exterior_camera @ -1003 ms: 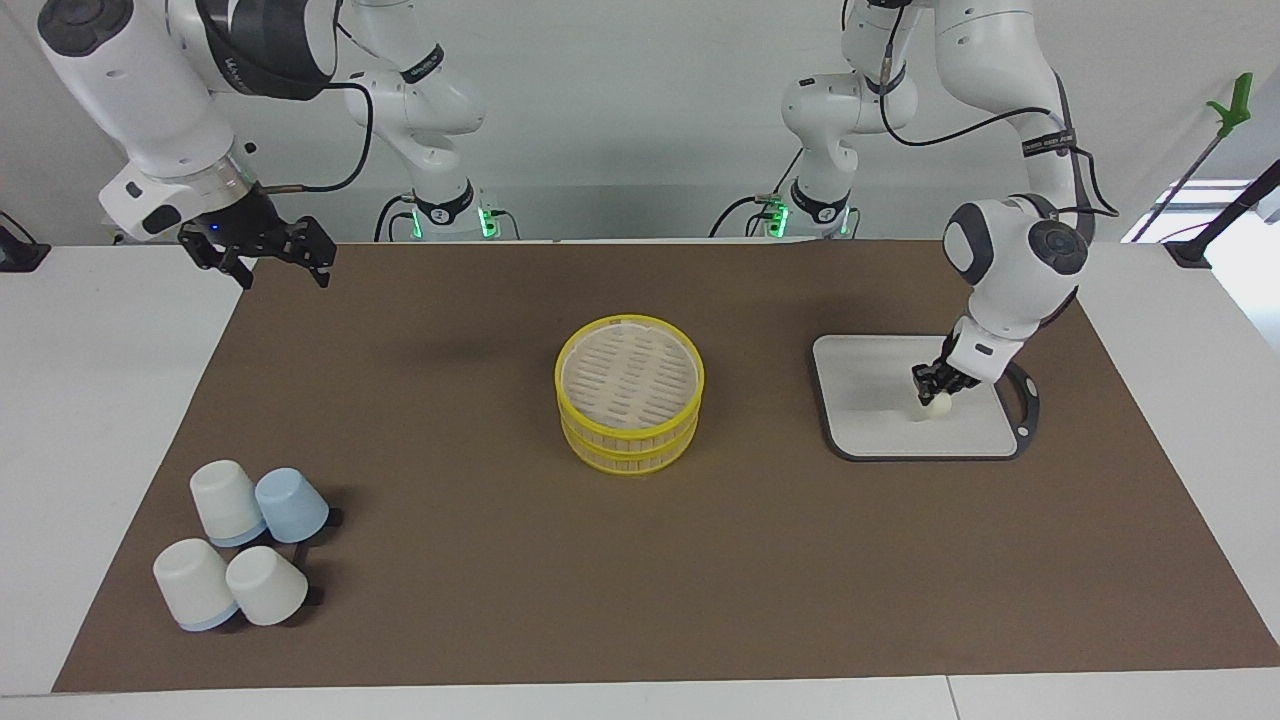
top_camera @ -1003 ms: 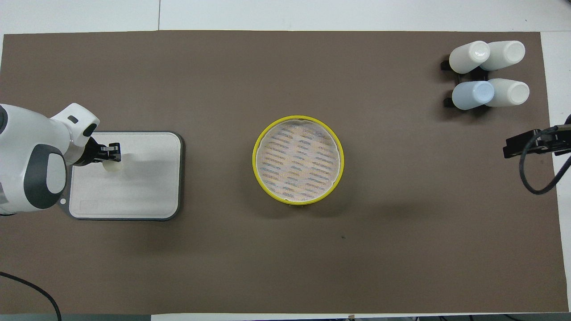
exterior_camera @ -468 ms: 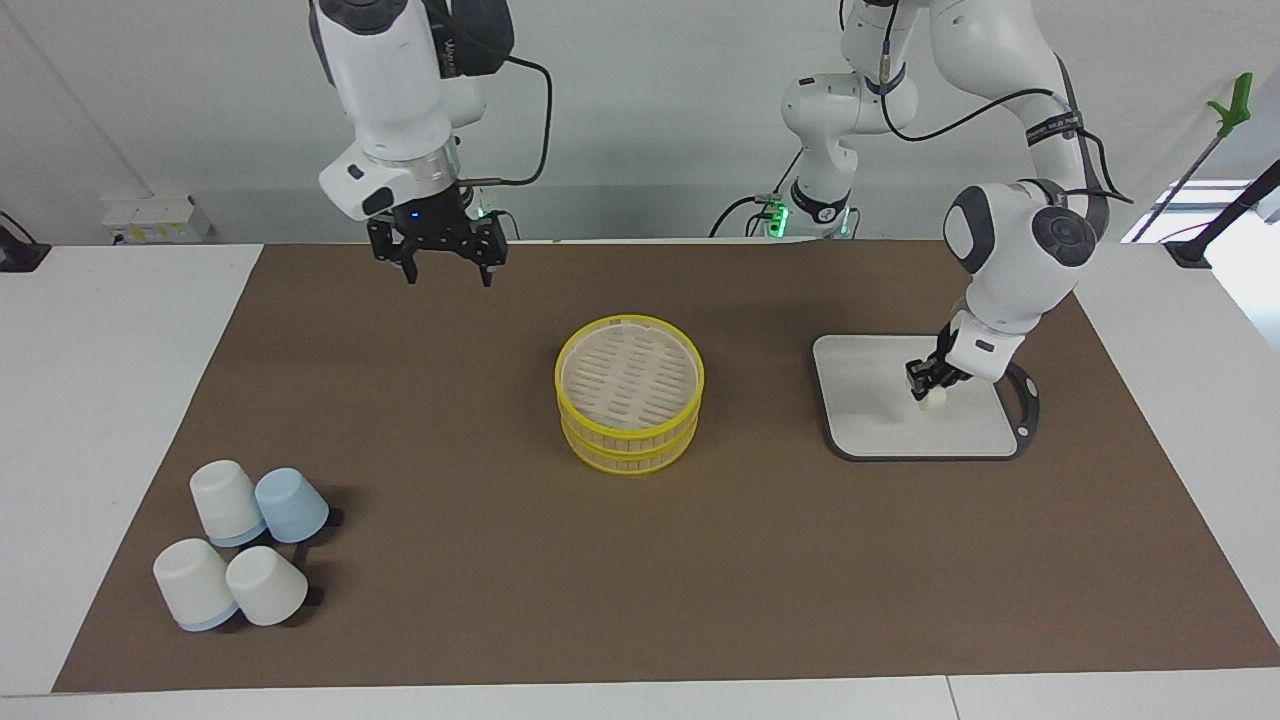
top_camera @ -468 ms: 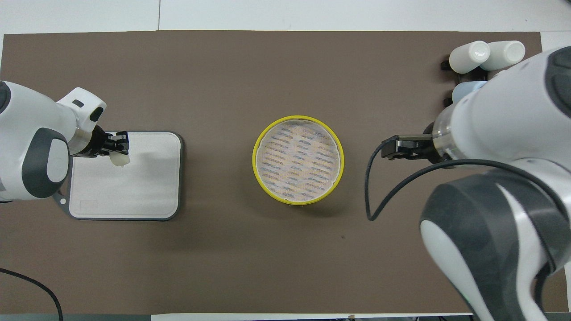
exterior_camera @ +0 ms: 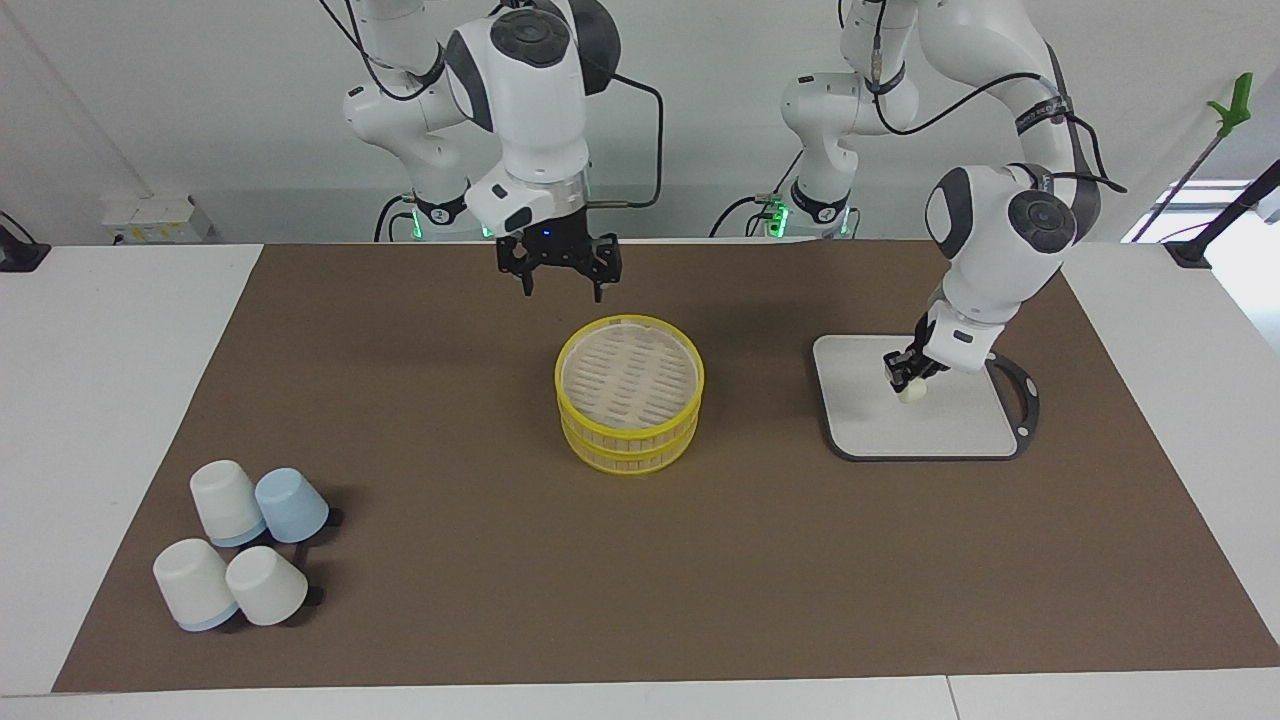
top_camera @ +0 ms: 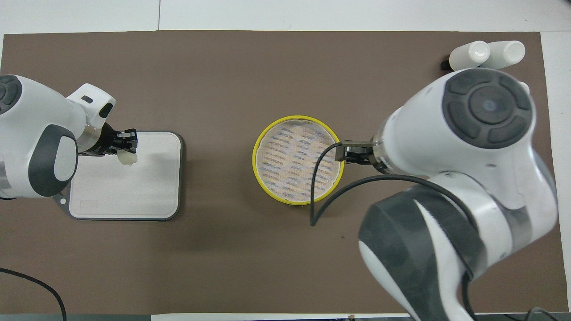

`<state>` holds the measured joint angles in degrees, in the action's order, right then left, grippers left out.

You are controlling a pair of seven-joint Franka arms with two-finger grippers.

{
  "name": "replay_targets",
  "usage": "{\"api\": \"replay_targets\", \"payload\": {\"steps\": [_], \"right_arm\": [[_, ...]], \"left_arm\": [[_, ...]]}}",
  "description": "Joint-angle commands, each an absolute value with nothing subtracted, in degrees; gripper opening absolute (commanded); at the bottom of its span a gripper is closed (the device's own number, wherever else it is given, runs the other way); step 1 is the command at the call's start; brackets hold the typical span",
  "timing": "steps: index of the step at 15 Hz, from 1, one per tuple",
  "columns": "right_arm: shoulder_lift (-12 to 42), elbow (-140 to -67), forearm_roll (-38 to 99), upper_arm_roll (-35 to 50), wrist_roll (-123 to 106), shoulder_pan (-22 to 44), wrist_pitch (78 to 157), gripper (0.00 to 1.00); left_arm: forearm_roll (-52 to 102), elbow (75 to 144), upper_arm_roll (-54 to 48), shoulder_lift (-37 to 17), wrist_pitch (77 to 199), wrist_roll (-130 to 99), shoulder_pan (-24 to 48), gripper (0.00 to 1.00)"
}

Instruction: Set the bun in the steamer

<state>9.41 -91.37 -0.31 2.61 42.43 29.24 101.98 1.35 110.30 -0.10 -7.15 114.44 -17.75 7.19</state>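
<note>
- The white counter [exterior_camera: 120,400] carries a large brown rectangular mat [exterior_camera: 480,560], and all the things lie on this mat.
- The round two-tier steamer [exterior_camera: 630,392] with bright yellow rims and a beige slatted top stands in the middle of the mat, with its top closed.
- The flat grey-edged, pale square board [exterior_camera: 880,425] lies toward my left arm's end of the counter.
- Four upturned cups [exterior_camera: 240,545], three white and one light blue, stand close together toward my right arm's end, farther from me than the steamer.
- My right tool [exterior_camera: 560,280] hangs in the air over the mat, just beside the steamer's edge that is toward my right arm's end; its fingers are spread apart and hold nothing.
- My left tool [exterior_camera: 908,378] is over the board, and its fingers are pinching the bun.
- The small cream-white rounded bun [exterior_camera: 911,392] hangs from this tool, lifted a little above the board, well apart from the steamer.
</note>
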Motion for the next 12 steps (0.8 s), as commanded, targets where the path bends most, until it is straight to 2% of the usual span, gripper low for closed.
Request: {"api": "replay_targets", "payload": {"steps": [1, 5, 8, 12], "right_arm": [[16.33, -83.96, 0.53, 2.20, 46.39, 32.07, 102.22, 0.97], [22.22, -78.68, -0.35, 2.29, 45.71, 35.14, 102.48, 0.97], [28.64, -72.35, -0.53, 2.11, 45.70, 38.14, 101.60, 0.97], [31.11, -71.90, -0.53, 1.76, 45.97, 39.72, 102.91, 0.97]], "left_arm": [[2.11, 109.51, -0.09, -6.68, 112.76, -20.12, 8.26, 0.29], [3.16, 109.25, -0.35, -6.42, 112.76, -20.92, 8.53, 0.30], [3.25, 109.34, -0.35, -6.33, 112.76, -21.27, 8.88, 0.30], [3.25, 109.34, -0.35, -6.33, 112.68, -21.27, 8.88, 0.30]]}}
